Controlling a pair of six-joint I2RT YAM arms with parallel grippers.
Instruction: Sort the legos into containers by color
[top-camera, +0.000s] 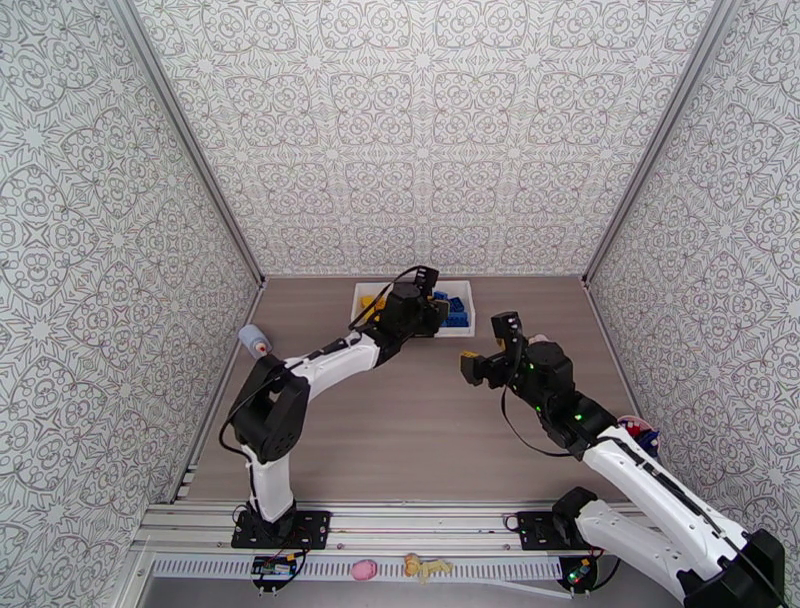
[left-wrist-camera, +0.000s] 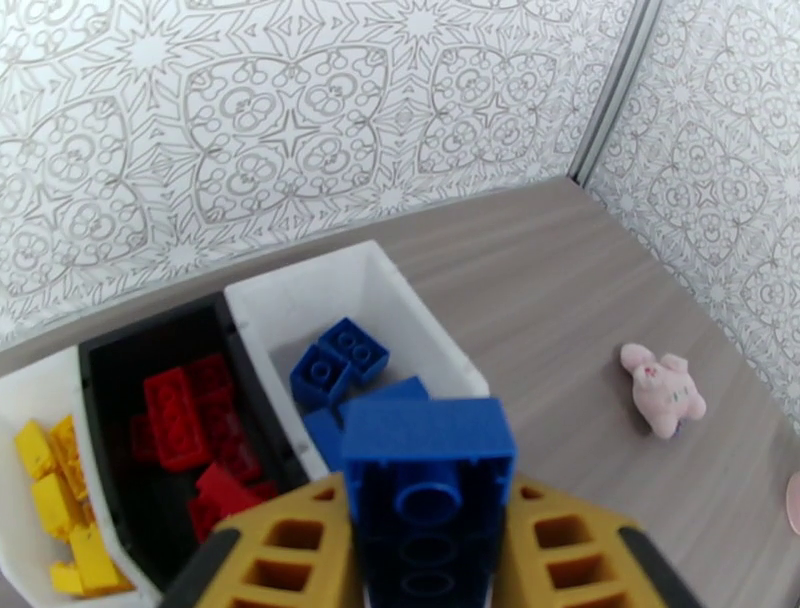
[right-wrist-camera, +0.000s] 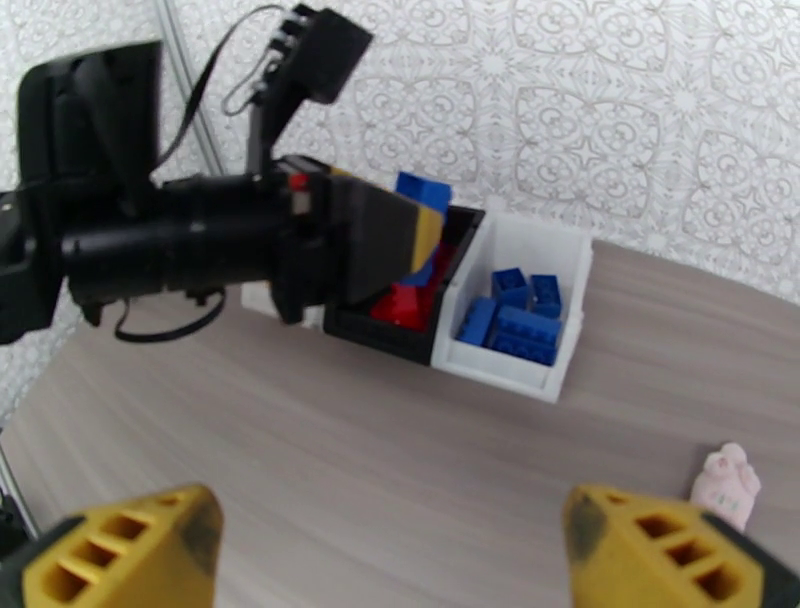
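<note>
Left bin (left-wrist-camera: 22, 388), middle bin (left-wrist-camera: 150, 335) and right bin (left-wrist-camera: 300, 300) stand side by side at the far end of the worktop (top-camera: 420, 430), near the back wall, bricks (left-wrist-camera: 175, 415) lying in each. The left tool (left-wrist-camera: 430, 505) hangs over the row, a brick (left-wrist-camera: 430, 455) between its fingers. The right tool (right-wrist-camera: 395, 545) hovers nearer and further right, jaws apart. A toy (left-wrist-camera: 662, 388) lies right of the bins, a bottle (top-camera: 254, 341) by the left wall

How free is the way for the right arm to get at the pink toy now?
Probably yes, it is free. The right pincer is open and empty, and the pink toy lies on bare table close beside one finger. The left pincer holds a blue lego far off, over the containers.
</note>
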